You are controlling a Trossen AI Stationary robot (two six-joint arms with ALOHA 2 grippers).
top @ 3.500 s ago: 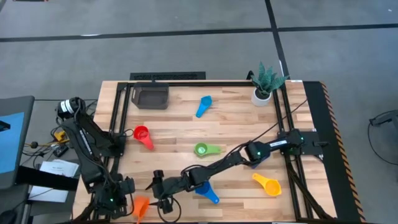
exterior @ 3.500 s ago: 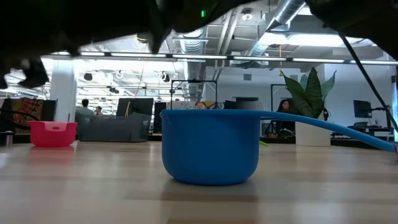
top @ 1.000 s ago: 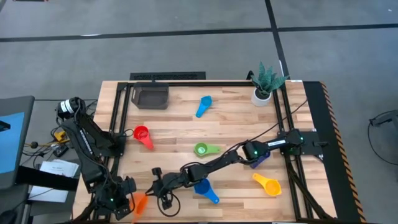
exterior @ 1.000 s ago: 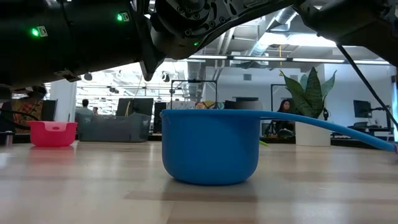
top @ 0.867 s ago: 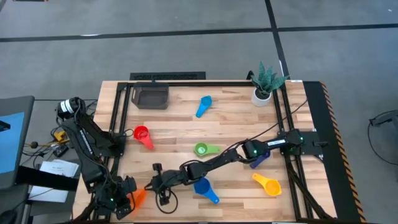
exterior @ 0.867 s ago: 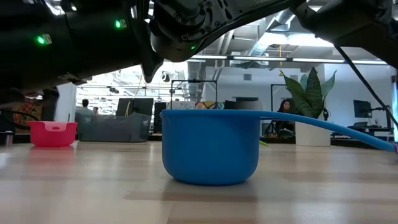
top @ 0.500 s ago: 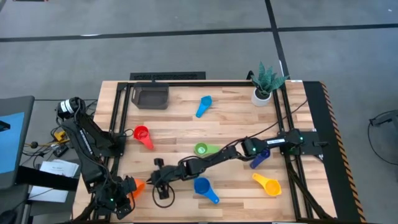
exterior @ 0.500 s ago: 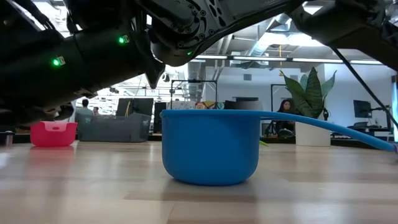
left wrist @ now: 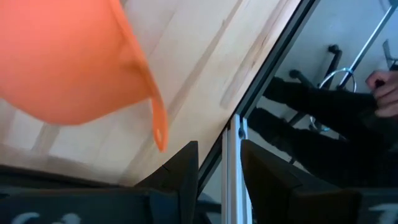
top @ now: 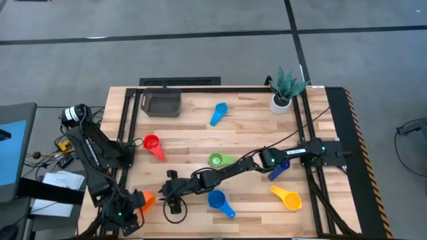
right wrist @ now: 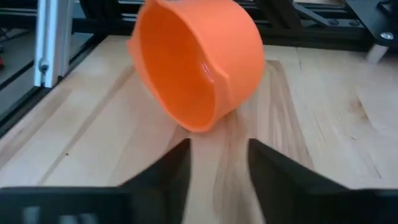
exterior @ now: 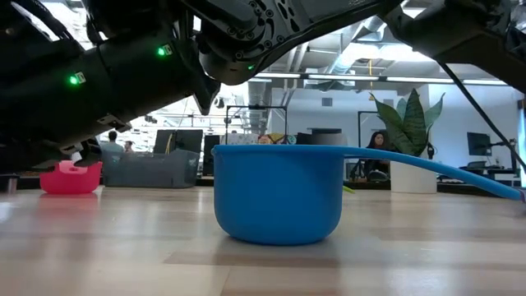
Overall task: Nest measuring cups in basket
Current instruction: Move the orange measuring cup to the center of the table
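Orange cup [top: 146, 199] tipped on its side at the table's [top: 247, 120] near-left edge, hard by the frame rail.

The blue cup [top: 217, 200] sits just beside the stretched right arm; green [top: 217, 160], red [top: 152, 144], light blue [top: 218, 112] and yellow [top: 287, 197] cups lie scattered, and the basket [top: 162, 103] waits at the far-left corner. The right gripper [right wrist: 217, 158] stands spread and empty, just short of the orange cup; the left gripper [left wrist: 217, 165], parted, grips nothing at the corner.

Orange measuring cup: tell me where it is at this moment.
In the high view the orange measuring cup lies near the table's front left corner, beside the left arm's gripper, with the right gripper just to its right, jaws open and off it.
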